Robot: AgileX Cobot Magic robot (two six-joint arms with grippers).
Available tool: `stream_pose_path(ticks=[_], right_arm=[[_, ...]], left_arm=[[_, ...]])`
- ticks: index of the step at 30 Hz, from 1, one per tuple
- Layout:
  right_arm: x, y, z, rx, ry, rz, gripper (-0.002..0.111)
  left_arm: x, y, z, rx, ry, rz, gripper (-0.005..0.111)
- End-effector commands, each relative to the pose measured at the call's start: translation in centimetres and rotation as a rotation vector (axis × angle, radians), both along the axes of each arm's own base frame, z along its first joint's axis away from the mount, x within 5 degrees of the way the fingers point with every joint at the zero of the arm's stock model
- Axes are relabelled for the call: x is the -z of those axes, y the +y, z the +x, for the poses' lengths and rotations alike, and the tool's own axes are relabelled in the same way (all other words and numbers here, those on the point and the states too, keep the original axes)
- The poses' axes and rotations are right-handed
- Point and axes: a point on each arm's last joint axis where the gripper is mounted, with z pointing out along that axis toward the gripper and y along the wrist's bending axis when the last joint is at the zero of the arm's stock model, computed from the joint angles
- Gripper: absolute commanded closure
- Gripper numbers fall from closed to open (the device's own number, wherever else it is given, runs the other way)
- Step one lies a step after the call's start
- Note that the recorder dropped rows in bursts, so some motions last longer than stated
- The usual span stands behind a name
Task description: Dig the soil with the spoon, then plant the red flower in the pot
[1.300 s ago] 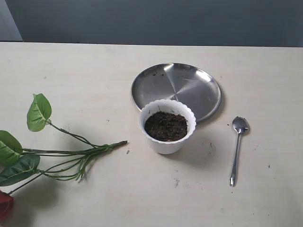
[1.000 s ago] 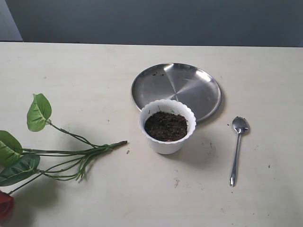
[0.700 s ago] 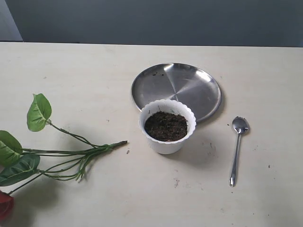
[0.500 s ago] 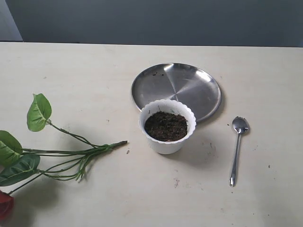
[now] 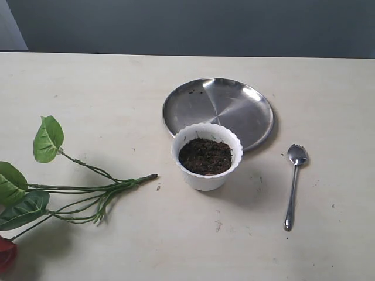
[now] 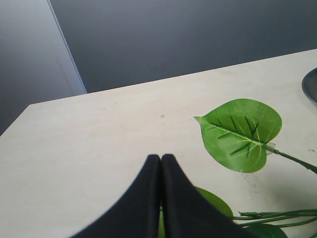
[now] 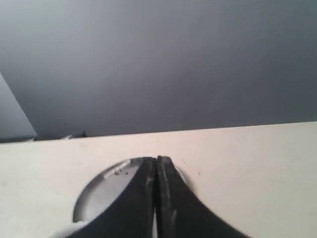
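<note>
Tabletop with flower, pot and spoon; both claws closed

Artificial red flower (image 5: 70, 188) with green heart-shaped leaves lies flat at the pot's 9 o'clock, stem ends toward it but apart. Small white scalloped plastic pot (image 5: 207, 177) stands upright, holding dark crumbly soil (image 5: 205, 156). Round shiny steel plate (image 5: 231, 105) lies just beside it at 1 o'clock. Slim silver metal spoon (image 5: 292, 188) lies at 3 o'clock, bowl toward 12. Left gripper (image 6: 160, 157), near the leaves, has black jaws pressed together, empty; right gripper (image 7: 156, 159) likewise.
</note>
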Motion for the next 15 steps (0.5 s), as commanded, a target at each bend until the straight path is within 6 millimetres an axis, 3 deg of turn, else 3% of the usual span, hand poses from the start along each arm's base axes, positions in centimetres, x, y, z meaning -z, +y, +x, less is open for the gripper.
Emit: stream_pose_path(ticks=[1,4,8,11,15], right_arm=[[-3.0,0.1,5.9,-0.042,0.238,-0.093,0.109],[-3.9,0.0,10.2,-0.050,0.446,-0.120,0.109],[-2.8,0.2,15.3,0.013,0.682,-0.225,0.109],[-0.2,1.9,17.0,0.056,0.807,-0.306,0.109],[3.7,5.7,17.3,-0.024,0.901,-0.357,0.109]], left_arm=[[0.0,0.0,0.0,-0.001,-0.007,-0.002,0.106],[0.0,0.0,0.0,-0.001,-0.007,-0.002,0.106],[0.0,0.0,0.0,-0.001,-0.007,-0.002,0.106],[0.0,0.0,0.0,-0.001,-0.007,-0.002,0.106],[0.0,0.0,0.0,-0.001,-0.007,-0.002,0.106]])
